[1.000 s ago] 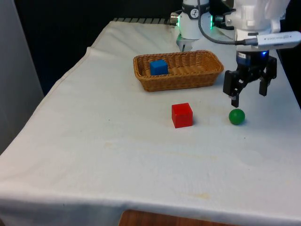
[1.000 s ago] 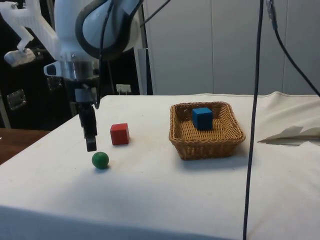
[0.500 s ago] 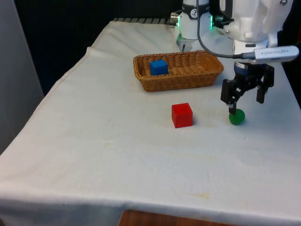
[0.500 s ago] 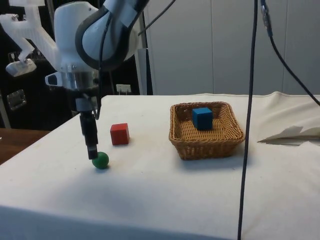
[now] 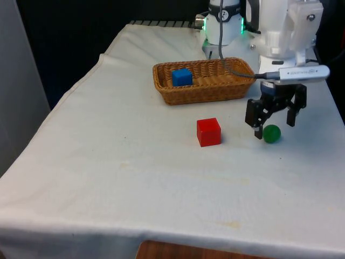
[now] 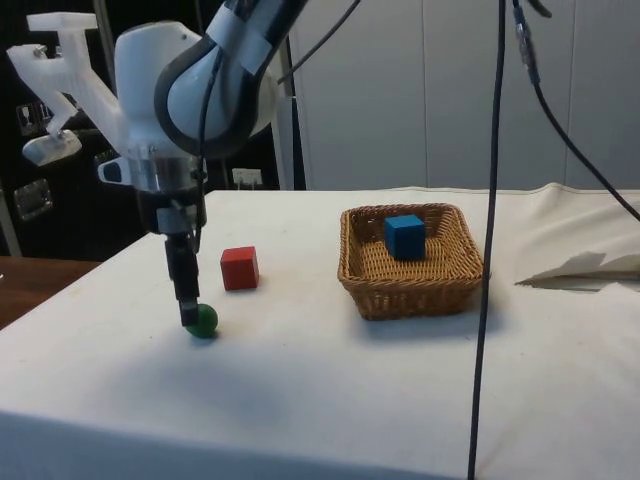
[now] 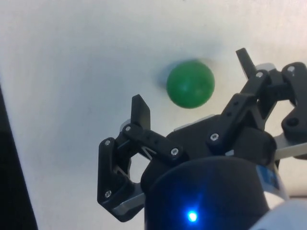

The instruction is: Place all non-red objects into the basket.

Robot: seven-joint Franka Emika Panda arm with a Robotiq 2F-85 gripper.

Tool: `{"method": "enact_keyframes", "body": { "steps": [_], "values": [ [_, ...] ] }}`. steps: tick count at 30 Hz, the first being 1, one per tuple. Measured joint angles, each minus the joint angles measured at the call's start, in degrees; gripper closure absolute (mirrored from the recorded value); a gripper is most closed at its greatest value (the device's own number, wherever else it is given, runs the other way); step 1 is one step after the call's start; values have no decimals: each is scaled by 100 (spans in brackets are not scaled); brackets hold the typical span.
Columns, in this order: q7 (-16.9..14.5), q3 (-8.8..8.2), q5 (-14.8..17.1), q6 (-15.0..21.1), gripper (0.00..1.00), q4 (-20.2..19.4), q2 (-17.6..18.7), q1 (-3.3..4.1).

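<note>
The black gripper (image 5: pixel 273 123) hangs low over the white cloth (image 5: pixel 135 162) with its fingers spread wide on either side of a green ball (image 5: pixel 271 133), which rests on the cloth between them, ungrasped. In the wrist view the ball (image 7: pixel 190 84) sits between the two fingertips (image 7: pixel 140 109). A red cube (image 5: pixel 208 131) stands on the cloth to the front view's left of the ball. Farther back, a wicker basket (image 5: pixel 215 93) holds a blue cube (image 5: pixel 182 76).
</note>
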Motion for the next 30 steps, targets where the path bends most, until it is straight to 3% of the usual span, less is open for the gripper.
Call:
{"method": "enact_keyframes", "body": {
  "steps": [30],
  "values": [
    [-40, -63, 0, 189, 0, -143, 126, -63]
  ]
}}
